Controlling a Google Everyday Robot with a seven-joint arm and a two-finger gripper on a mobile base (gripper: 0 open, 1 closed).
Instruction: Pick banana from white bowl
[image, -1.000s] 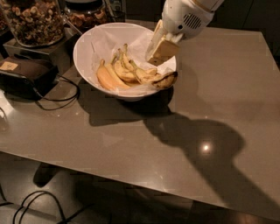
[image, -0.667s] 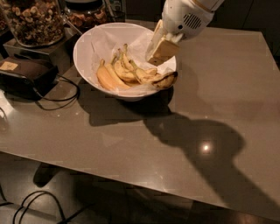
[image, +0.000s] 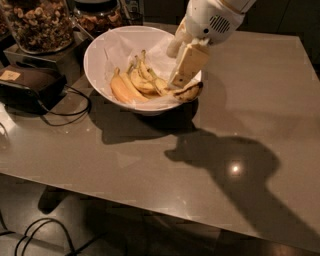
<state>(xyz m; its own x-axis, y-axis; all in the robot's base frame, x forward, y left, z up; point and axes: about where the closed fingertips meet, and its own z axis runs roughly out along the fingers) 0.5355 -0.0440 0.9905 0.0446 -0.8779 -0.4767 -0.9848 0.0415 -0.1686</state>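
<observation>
Banana (image: 190, 91), the speckled one with the dark tip that I am to pick, is not yet lifted: it lies in the white bowl (image: 95, 45), against the right-hand side.

From the left: at the far left edge of the table (image: 265, 90) a glass jar of nuts (image: 37, 22) stands on a raised block, with a second jar (image: 100, 12) just beside it. In front of them sits a dark box (image: 30, 82), and a black cable (image: 75, 107) loops from it toward the bowl.

Next comes the bowl, lined with white paper. Inside, an orange-tinted banana (image: 122, 90) lies furthest left, with shorter yellow bananas (image: 142, 80) bunched next to it, stems up. The speckled banana lies to their right.

My gripper (image: 176, 80) reaches over the bowl from the upper right, its tip still above the bananas. The jaws are wide open, not closed on the fruit.

As I judge it, the reach down, a sure hold and the lift out remain.
</observation>
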